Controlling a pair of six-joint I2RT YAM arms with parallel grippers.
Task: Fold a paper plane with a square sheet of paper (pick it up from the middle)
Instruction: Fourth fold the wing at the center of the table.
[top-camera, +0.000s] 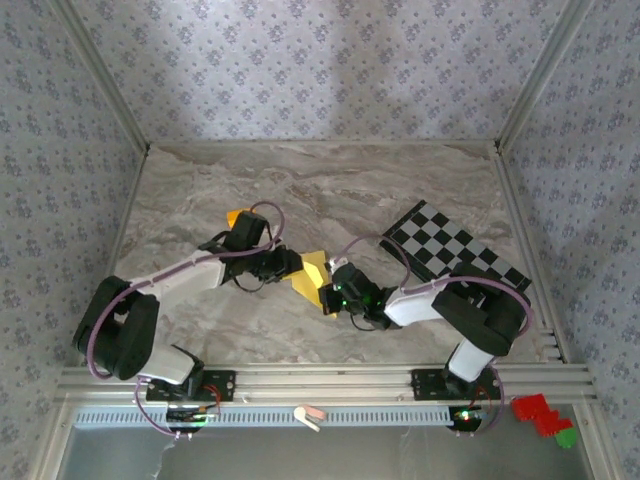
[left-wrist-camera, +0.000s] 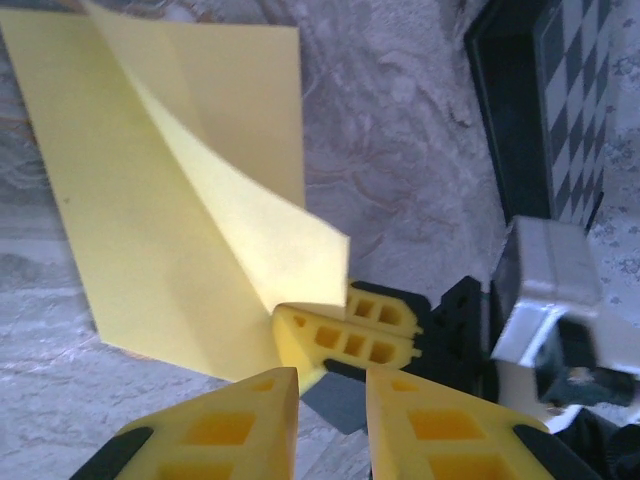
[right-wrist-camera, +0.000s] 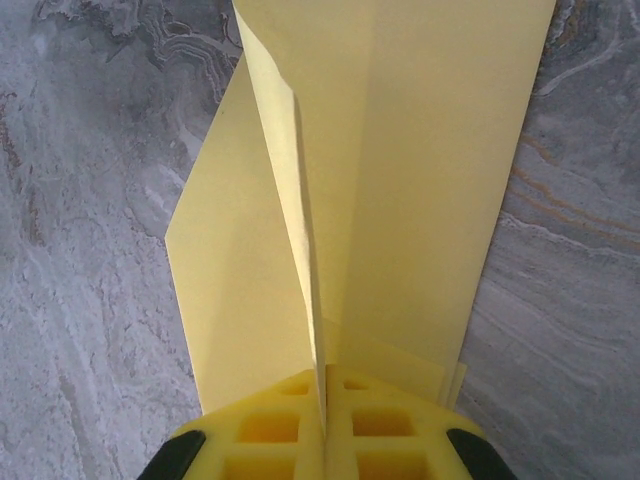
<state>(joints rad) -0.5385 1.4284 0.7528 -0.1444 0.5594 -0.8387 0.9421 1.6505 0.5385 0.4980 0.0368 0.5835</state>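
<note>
As its wrist view reveals, the right end effector (right-wrist-camera: 323, 388) clamps the paper (right-wrist-camera: 420, 180); the left end effector (left-wrist-camera: 332, 385) gapes narrowly.

There were two robot arms, the left arm (top-camera: 170, 282) and the right arm (top-camera: 418, 305), and two grippers, the left gripper (top-camera: 290, 265) and the right gripper (top-camera: 337, 292), each with two yellow fingers, four in all. The one marble table (top-camera: 330, 180) carried a single creased pale-yellow sheet of paper (top-camera: 312, 272), one black-and-white checkered board (top-camera: 455, 250) and one small orange block (top-camera: 237, 216). Past the table's near rail were one red object (top-camera: 535, 410), one green object (top-camera: 567, 437) and one pink-and-white object (top-camera: 310, 415), and three flower-papered walls (top-camera: 320, 60) stood around the table
</note>
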